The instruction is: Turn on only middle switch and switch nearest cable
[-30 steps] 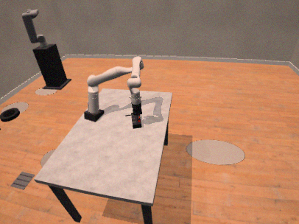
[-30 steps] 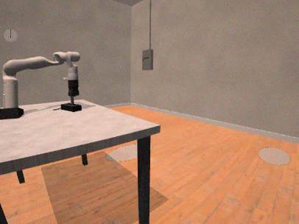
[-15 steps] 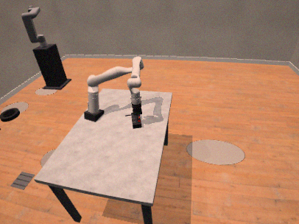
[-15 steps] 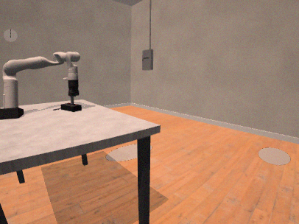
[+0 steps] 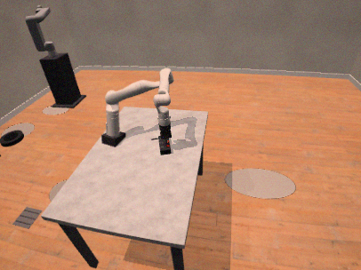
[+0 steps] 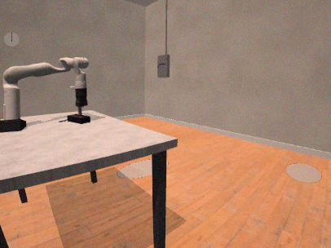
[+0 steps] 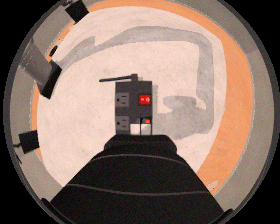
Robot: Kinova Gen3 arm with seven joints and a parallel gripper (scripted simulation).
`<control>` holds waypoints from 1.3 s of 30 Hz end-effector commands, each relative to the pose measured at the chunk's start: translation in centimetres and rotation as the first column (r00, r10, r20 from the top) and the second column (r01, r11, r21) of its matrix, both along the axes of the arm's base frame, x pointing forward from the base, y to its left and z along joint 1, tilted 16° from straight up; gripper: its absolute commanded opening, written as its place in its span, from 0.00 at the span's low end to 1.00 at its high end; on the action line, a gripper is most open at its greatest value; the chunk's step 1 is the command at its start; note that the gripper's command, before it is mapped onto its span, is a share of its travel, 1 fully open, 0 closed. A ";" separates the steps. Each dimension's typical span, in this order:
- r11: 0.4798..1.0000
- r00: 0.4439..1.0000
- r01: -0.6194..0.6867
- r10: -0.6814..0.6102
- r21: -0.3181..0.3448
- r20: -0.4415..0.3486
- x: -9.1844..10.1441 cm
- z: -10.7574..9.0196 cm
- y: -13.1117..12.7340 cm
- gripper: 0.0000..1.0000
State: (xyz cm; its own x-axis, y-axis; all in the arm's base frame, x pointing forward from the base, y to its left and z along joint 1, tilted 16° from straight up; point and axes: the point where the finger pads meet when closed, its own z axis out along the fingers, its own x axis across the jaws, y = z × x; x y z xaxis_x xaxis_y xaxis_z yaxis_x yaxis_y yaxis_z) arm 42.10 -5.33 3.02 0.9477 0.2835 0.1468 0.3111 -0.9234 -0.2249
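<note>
The black power strip (image 5: 165,145) lies flat on the grey table, toward its far right side; it also shows in the exterior view (image 6: 78,119) and the wrist view (image 7: 134,108). Its cable (image 7: 116,80) leaves the end farthest from the wrist camera. The switch nearest the cable (image 7: 144,100) glows red. The following switch sits right at my fingertips and is partly hidden, but what shows of it glows red too. The rest of the strip is hidden under my gripper (image 7: 139,136). The gripper (image 5: 164,136) is shut, empty, pointing straight down over the strip's middle (image 6: 80,113).
My arm's base (image 5: 113,138) stands on the table to the left of the strip. The table's right edge (image 5: 202,136) is close to the strip. A second arm on a black pedestal (image 5: 61,79) stands on the floor far to the left.
</note>
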 end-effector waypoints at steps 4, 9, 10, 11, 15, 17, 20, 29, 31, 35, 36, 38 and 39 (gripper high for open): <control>1.000 1.000 -0.001 0.001 0.000 0.000 0.0 -0.1 0.0 0.00; 1.000 1.000 -0.001 0.001 0.000 0.000 0.0 -0.1 0.0 0.00; 1.000 1.000 -0.001 0.001 0.000 0.000 0.0 -0.1 0.0 0.00; 1.000 1.000 -0.001 0.001 0.000 0.000 0.0 -0.1 0.0 0.00; 1.000 1.000 -0.001 0.001 0.000 0.000 0.0 -0.1 0.0 0.00; 1.000 1.000 -0.001 0.001 0.000 0.000 0.0 0.0 0.0 0.00; 1.000 1.000 -0.001 0.001 0.000 0.000 0.0 0.4 -0.1 0.00; 1.000 1.000 -0.001 0.001 0.000 0.000 -0.2 2.8 -0.8 0.00; 1.000 1.000 -0.001 0.001 0.000 0.000 -0.2 3.3 -0.9 0.00; 1.000 1.000 -0.001 0.001 0.000 0.000 -0.3 3.5 -0.9 0.00; 1.000 1.000 -0.001 0.001 0.000 0.000 -0.3 3.6 -1.0 0.00; 1.000 1.000 -0.001 0.001 0.000 0.000 -0.3 3.6 -1.0 0.00; 1.000 1.000 -0.001 0.001 0.000 0.000 -0.3 3.7 -1.0 0.00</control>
State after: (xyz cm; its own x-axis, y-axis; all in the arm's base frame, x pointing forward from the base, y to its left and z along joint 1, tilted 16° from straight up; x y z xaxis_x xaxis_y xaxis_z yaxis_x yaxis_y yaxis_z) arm 41.75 -6.28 6.51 0.9480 0.2845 0.1427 0.3111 -0.9233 -0.2254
